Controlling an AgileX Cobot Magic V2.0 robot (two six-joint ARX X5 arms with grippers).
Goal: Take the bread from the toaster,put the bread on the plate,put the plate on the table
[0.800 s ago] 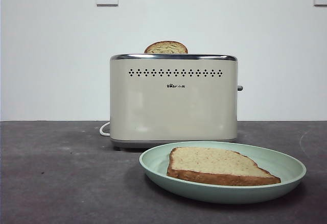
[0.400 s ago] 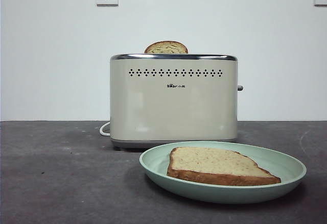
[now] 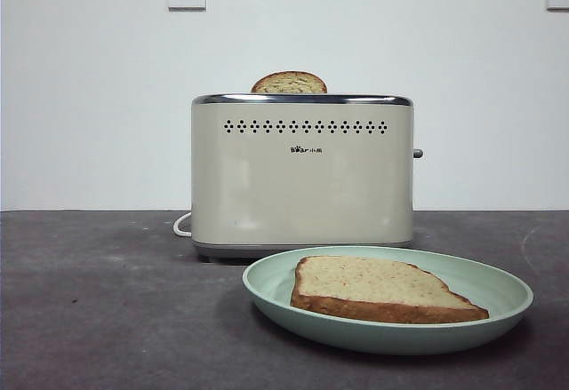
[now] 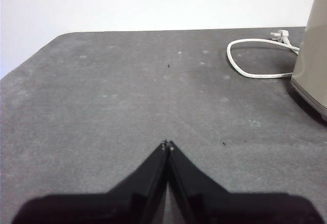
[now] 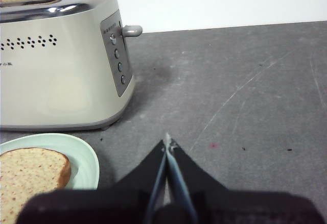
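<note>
Both pincers, left [image 4: 167,145] and right [image 5: 167,141], hung closed and empty over the table [image 3: 98,319]. At 5 o'clock from the toaster [image 3: 302,172], the plate [image 3: 498,294] held the bread [image 3: 378,289] lying flat. A second slice [image 3: 289,83] stood in the toaster's slot.

Even bright light, soft shadows, sharp

Matt dark grey table [image 3: 107,319], faintly scuffed; smooth satin cream toaster [image 3: 302,181] with polished chrome rim; smooth mint plate [image 3: 498,297]; porous, speckled bread [image 3: 378,285]
</note>
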